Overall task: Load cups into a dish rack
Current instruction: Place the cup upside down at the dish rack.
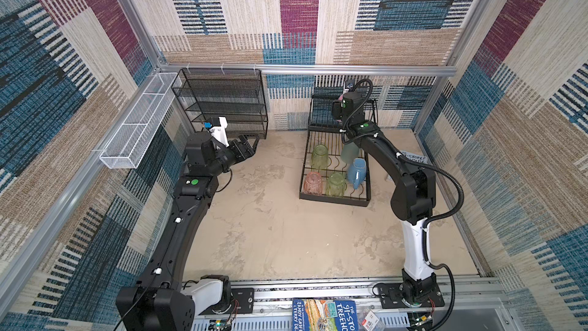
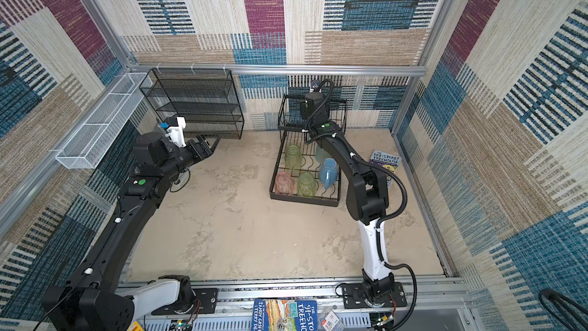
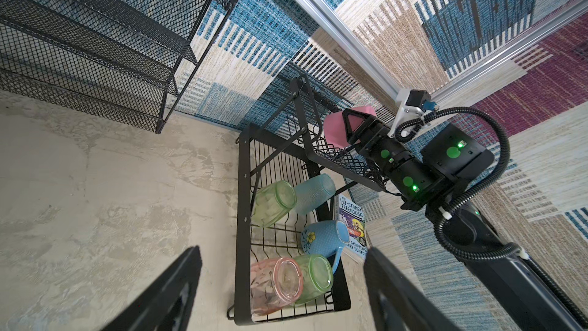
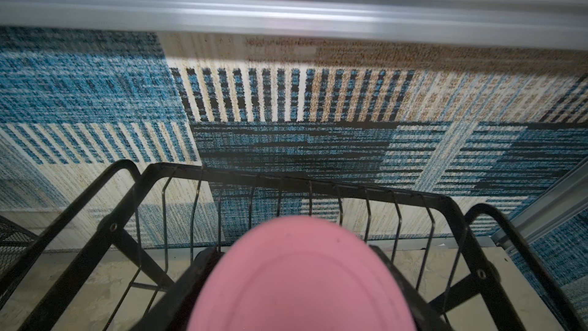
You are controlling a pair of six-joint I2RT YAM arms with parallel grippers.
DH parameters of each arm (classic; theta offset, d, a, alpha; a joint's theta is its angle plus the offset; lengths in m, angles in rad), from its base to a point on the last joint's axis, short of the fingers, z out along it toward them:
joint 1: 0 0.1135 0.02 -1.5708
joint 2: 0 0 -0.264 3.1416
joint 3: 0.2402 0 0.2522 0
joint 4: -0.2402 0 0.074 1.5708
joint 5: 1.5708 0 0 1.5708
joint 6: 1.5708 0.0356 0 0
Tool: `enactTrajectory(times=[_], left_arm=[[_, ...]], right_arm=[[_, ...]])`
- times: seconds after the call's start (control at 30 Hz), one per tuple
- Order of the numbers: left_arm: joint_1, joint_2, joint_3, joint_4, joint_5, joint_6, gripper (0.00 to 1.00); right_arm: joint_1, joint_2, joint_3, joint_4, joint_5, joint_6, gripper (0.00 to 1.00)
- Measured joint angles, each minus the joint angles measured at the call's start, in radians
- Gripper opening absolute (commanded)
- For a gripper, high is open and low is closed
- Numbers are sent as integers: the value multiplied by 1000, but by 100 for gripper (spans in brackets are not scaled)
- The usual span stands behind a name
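Fingers [image 3: 173, 284] of the left gripper [image 3: 281, 251] stood wide apart and empty in the left wrist view, framing the black wire two-tier dish rack [image 3: 239, 218]. Only that view showed the right gripper [image 3: 346, 122] from the side, clamped on an opaque pink cup [image 3: 332, 132] over the raised upper basket. Tilted in the lower tray lay two translucent green tumblers [image 3: 273, 203], a translucent peach-pink tumbler [image 3: 275, 281], a taller translucent teal tumbler [image 3: 315, 192] and a light-blue handled mug [image 3: 321, 237].

The right wrist view gave just the pink cup [image 4: 302, 278] between black fingers [image 4: 200, 272], above the basket's rim.

In both top views the right wrist hid that grip. The left gripper [image 1: 249, 146] hung near a black mesh shelf unit [image 1: 222, 103], well apart from the rack [image 1: 334, 200]. A purple paperback book [image 2: 385, 160] lay beside the tray.
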Motion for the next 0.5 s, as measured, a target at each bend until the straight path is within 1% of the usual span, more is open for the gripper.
enactTrajectory(times=[0.13,0.5], left_arm=[[0,1,0,0,1,-2,83],[0,1,0,0,3,-3,83]], right_arm=[[0,3,13,-34,-1,-5,71],[0,88,146,-124,-19,-11,78]])
